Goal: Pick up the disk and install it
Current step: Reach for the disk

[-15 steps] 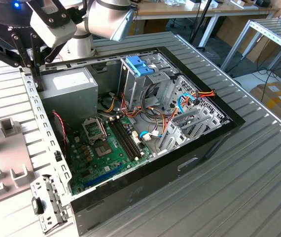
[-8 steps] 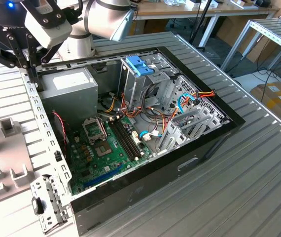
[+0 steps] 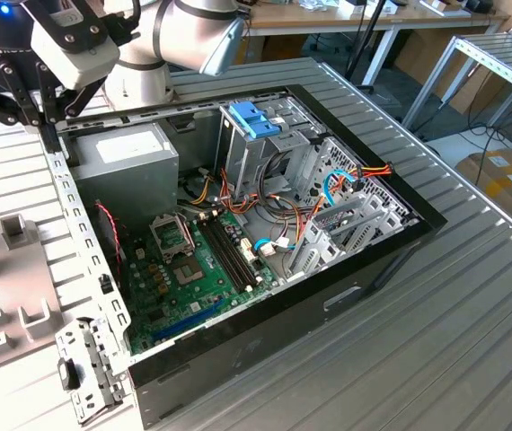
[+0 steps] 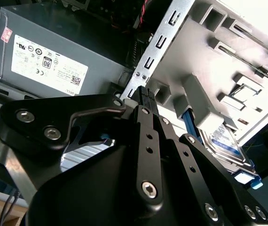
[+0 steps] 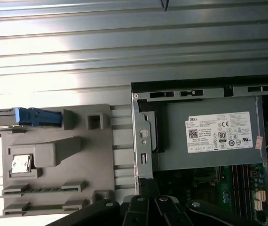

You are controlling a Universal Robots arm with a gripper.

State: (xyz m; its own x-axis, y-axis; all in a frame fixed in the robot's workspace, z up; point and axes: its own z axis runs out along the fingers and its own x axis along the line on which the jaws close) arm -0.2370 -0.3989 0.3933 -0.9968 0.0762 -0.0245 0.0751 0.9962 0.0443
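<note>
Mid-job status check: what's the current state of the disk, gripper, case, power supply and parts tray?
disk: seated in the tray, not gripped, not installed.
gripper: above the case's edge, between power supply and tray, off the disk.
case: on its side, side panel off, interior exposed.
power supply: mounted in the case's corner.
tray: beside the case, holding the disk.
</note>
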